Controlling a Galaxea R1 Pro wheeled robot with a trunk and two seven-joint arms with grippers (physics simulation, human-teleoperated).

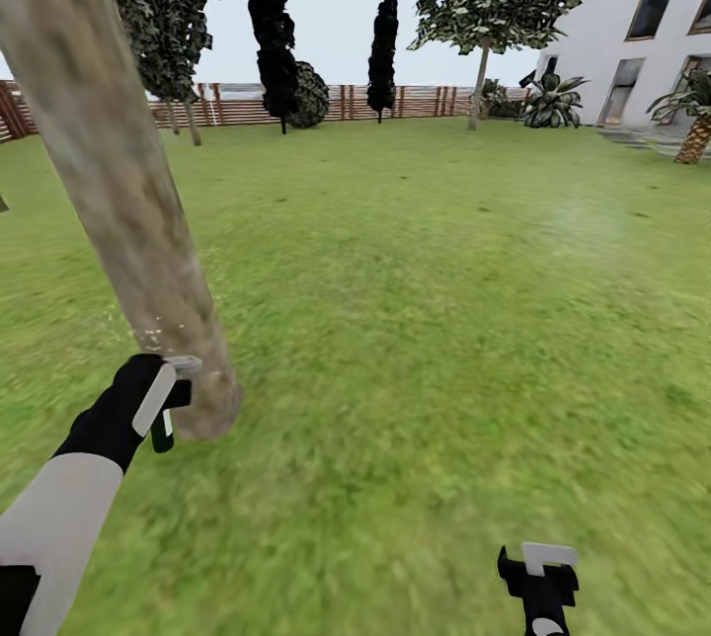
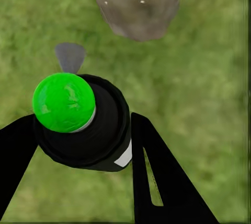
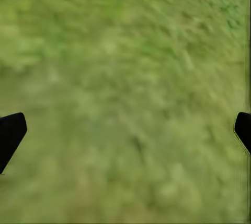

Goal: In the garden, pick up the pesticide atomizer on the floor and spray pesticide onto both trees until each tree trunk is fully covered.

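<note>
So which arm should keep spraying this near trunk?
Left. The left gripper holds the pesticide atomizer right beside the tree trunk, whitish specks on its bark. The right gripper is empty over grass, well away.

Blotchy, rough-looking tree trunk (image 1: pixel 118 192); matt grass lawn (image 1: pixel 444 320); slatted wooden fence (image 1: pixel 425 101)

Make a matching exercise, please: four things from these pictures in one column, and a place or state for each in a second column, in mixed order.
Things:
1. black and green pesticide atomizer
2. thick pale grey-brown tree trunk
3. right gripper
4. reddish-brown slatted wooden fence

Places or states:
A. open over bare grass
B. along the lawn's far edge
C. held in the left gripper
D. flecked with whitish specks

Pairs: 1-C, 2-D, 3-A, 4-B
</note>
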